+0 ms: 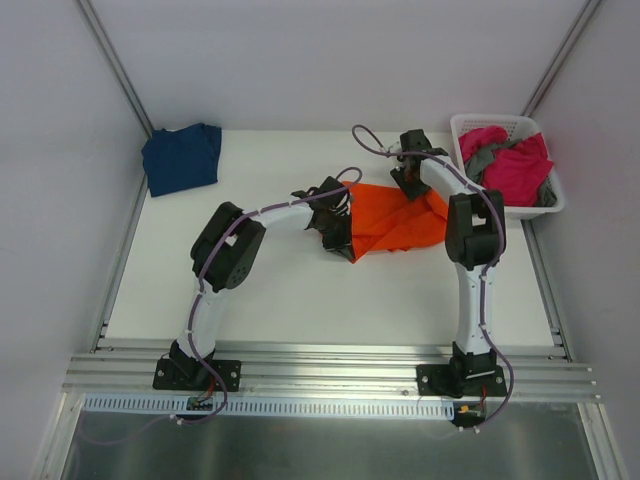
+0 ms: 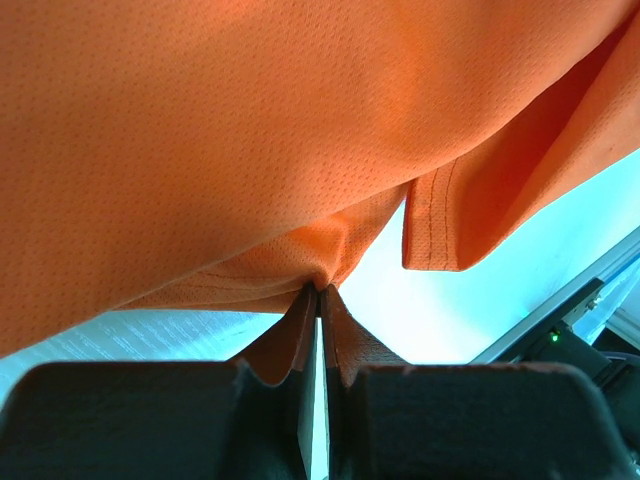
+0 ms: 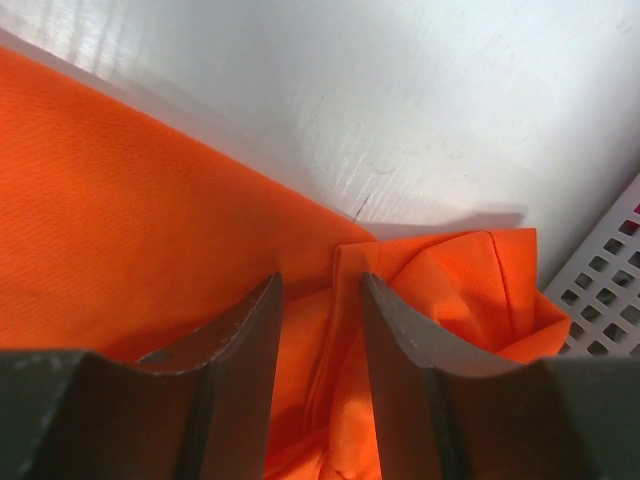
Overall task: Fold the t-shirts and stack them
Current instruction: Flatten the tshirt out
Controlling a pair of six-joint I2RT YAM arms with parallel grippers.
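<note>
We see the orange t-shirt point(image 1: 395, 220) lying crumpled near the middle of the white table point(image 1: 300, 290), a little to the right, stretched between the two arms. The left gripper point(image 2: 318, 296) sits at the shirt's left edge. Its jaws are pressed fully together on a pinch of orange cloth, which bunches into a small peak right at the fingertips. In the left wrist view the fabric rises above the claw, and a stitched hem point(image 2: 432, 225) hangs down to the right of it. The right gripper point(image 3: 320, 282) is at the shirt's far right corner, close to the white slotted basket point(image 1: 492, 118). Its jaws stand partly open, one on each side of a raised fold of orange cloth. We cannot tell whether they press that fold or only straddle it. The basket stands at the far right of the table and holds a magenta t-shirt point(image 1: 520, 165) with a grey t-shirt point(image 1: 480, 160) tangled against it. A navy t-shirt point(image 1: 182, 157) lies folded at the far left corner, well apart from the others.
</note>
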